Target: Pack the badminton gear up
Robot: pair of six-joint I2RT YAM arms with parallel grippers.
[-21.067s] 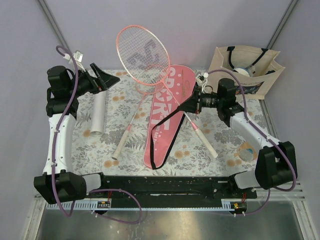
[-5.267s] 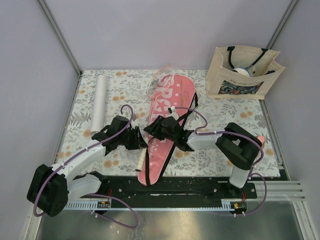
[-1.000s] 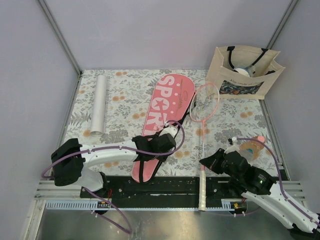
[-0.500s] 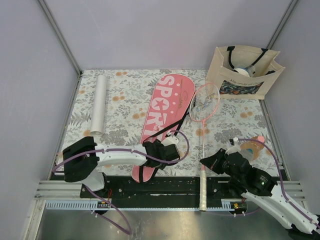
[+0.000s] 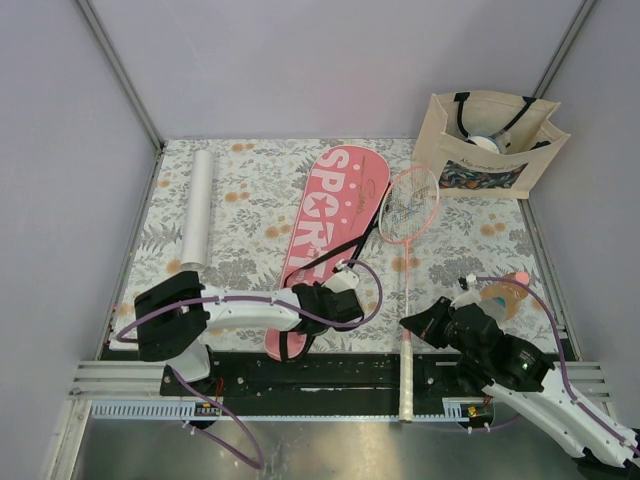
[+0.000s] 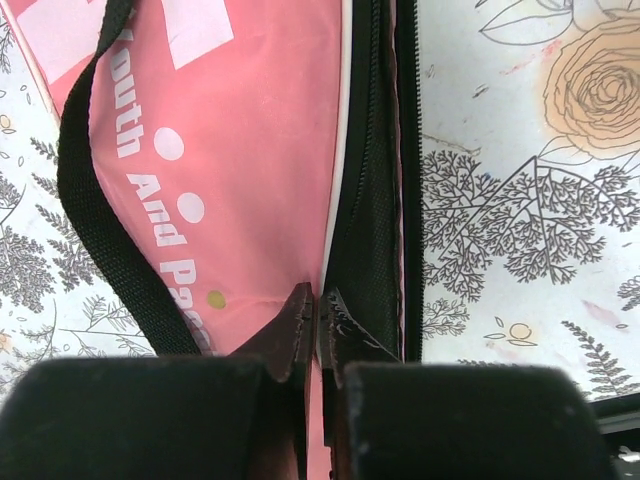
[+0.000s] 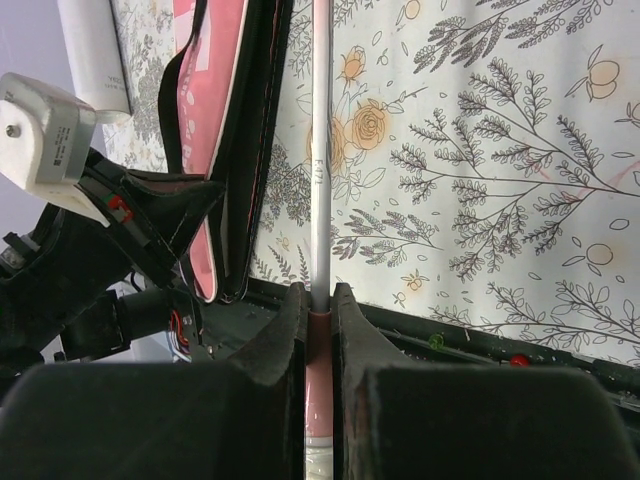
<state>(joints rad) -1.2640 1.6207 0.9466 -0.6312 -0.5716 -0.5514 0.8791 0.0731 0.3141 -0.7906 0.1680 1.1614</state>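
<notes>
The long pink racket cover (image 5: 335, 200) lies slantwise on the flowered mat (image 5: 250, 200), its broad end far and centre, its narrow end near, by the black rail. The left gripper (image 5: 322, 300) sits at that narrow near end, on the cover's right edge. In the left wrist view its fingertips (image 6: 300, 305) are clenched together, nipping the seam where the pink face (image 6: 250, 150) meets the black zip band, and the black strap (image 6: 100, 230) curves past on the left. Just right of the cover lies a pink-framed racket (image 5: 408, 205), head far, white handle reaching near over the rail. The right gripper (image 5: 407, 330) is closed on it low down, and the fingers (image 7: 290, 330) squeeze the pink collar where the thin shaft (image 7: 320, 150) joins the handle. The white tube (image 5: 198, 205) lies well apart at the far left, and a beige tote bag (image 5: 480, 140) stands in the far right corner.
</notes>
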